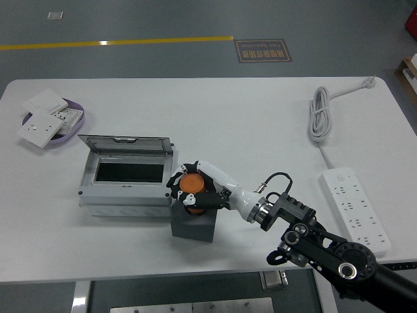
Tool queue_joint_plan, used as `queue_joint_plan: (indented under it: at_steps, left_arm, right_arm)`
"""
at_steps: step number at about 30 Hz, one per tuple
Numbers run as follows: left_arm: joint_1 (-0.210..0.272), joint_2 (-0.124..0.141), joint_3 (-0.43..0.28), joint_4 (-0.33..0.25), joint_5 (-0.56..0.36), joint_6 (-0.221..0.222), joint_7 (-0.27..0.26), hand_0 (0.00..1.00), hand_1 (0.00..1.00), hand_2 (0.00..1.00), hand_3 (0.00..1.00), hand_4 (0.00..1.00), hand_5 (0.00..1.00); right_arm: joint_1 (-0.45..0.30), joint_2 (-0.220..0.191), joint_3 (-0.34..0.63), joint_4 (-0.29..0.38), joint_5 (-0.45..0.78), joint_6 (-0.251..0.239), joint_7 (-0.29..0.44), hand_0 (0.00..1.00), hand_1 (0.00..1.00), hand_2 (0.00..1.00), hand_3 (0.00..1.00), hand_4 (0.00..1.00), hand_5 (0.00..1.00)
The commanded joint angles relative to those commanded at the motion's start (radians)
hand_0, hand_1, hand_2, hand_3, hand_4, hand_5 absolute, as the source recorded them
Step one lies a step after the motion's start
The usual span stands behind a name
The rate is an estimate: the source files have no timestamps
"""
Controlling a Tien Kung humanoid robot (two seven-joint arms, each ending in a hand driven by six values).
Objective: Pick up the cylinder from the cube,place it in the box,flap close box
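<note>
Head view: right hand [193,187] apparently grips orange cylinder [191,184] atop cube [193,225].

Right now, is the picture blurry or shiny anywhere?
Head view: mostly sharp and evenly lit; the white table looks bright but not glaring; the right hand on the orange cylinder casts only a soft shadow; the box lid shows faint reflections.

An orange cylinder [191,184] is showing at mid-frame inside the black-and-white fingers of the right hand [195,188], above a dark grey cube [193,225]. The light grey box [124,182] is showing a smoky translucent lid. Upper left, white switch plates are lying in a lilac tray [81,117]. At right, a white power strip [355,208] is lying on the white table [215,111].
</note>
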Motion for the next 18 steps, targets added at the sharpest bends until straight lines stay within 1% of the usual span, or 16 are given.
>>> queue_joint_plan:
  at_steps: [4, 5, 8, 13, 18]
  left_arm:
    - [0.002, -0.001, -0.008, 0.0, 0.007, 0.001, 0.003, 0.923, 0.852, 0.854, 0.951, 0.002, 0.002]
    - [0.003, -0.001, -0.01, 0.0, 0.009, 0.001, 0.004, 0.923, 0.852, 0.854, 0.951, 0.002, 0.002]
    - [0.004, -0.001, -0.016, 0.0, 0.013, 0.002, 0.007, 0.923, 0.852, 0.854, 0.951, 0.002, 0.002]
    - [0.001, 0.002, -0.02, 0.0, 0.019, 0.002, 0.009, 0.923, 0.852, 0.854, 0.951, 0.002, 0.002]
    - [0.0, 0.005, -0.027, 0.0, 0.027, 0.003, 0.011, 0.923, 0.852, 0.854, 0.951, 0.002, 0.002]
  right_arm:
    - [0.048, 0.001, -0.027, 0.009, -0.029, -0.014, -0.021, 0.376, 0.407, 0.393, 0.337, 0.002, 0.002]
    - [0.064, 0.004, -0.039, 0.011, -0.039, -0.018, -0.028, 0.397, 0.409, 0.401, 0.326, 0.002, 0.002]
    - [0.122, 0.037, -0.086, 0.011, -0.089, -0.028, -0.063, 0.397, 0.409, 0.401, 0.326, 0.002, 0.002]
    - [0.195, 0.093, -0.155, -0.011, -0.164, -0.046, -0.112, 0.382, 0.4, 0.395, 0.317, 0.002, 0.002]
    - [0.256, 0.116, -0.204, -0.028, -0.24, -0.079, -0.137, 0.38, 0.409, 0.396, 0.315, 0.002, 0.002]
